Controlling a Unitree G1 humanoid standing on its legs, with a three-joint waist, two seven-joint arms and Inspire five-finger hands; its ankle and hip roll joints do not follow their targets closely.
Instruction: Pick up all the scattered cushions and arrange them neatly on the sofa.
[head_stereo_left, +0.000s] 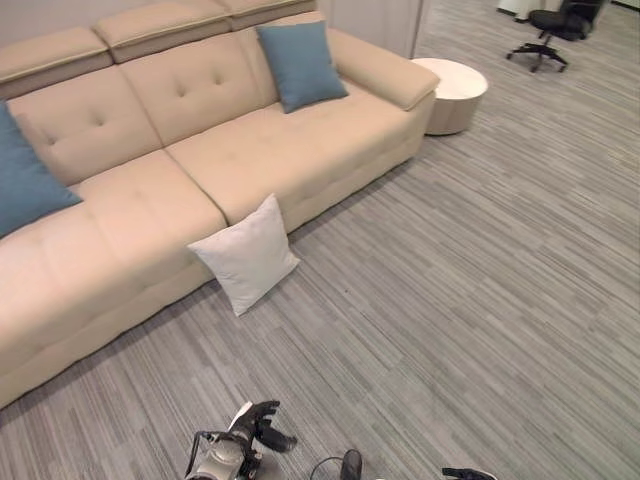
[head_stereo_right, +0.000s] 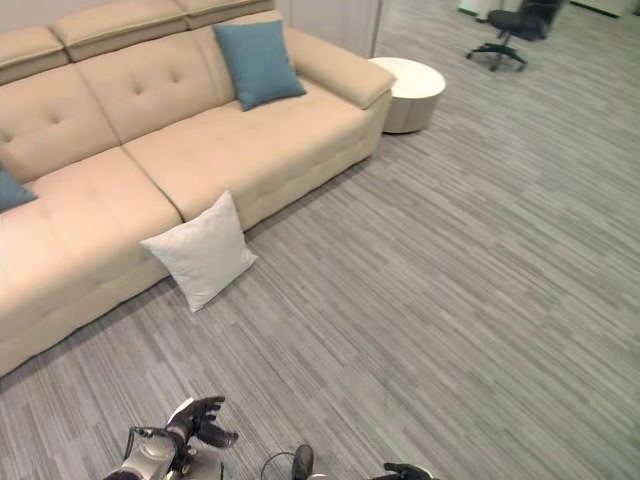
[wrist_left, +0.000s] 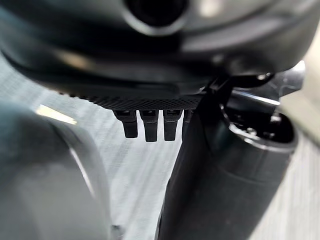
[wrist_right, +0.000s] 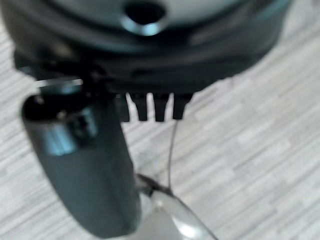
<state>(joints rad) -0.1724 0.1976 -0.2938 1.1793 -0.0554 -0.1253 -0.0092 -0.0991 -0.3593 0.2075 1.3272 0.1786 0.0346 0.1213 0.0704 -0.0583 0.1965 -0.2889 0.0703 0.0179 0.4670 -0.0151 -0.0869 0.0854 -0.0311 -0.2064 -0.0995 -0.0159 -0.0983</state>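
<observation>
The left hand (head_stereo_left: 262, 420) is seen lowest, over the grey carpet (head_stereo_left: 470, 280) well short of the sofa (head_stereo_left: 200, 150), its fingers loosely spread and holding nothing; the right hand (head_stereo_right: 405, 470) is glimpsed beside it, its fingers straight and empty. A white cushion (head_stereo_left: 245, 255) is propped on the carpet against the sofa's front. Two blue cushions rest on the sofa, one (head_stereo_left: 300, 65) against its backrest, another (head_stereo_left: 25, 180) at the opposite end.

The left hand (head_stereo_left: 262, 423) is dark with a white cover on its back, set on a silver-grey wrist, while the right hand (head_stereo_right: 405, 470) shows as dark fingers, each ridged at the tip
</observation>
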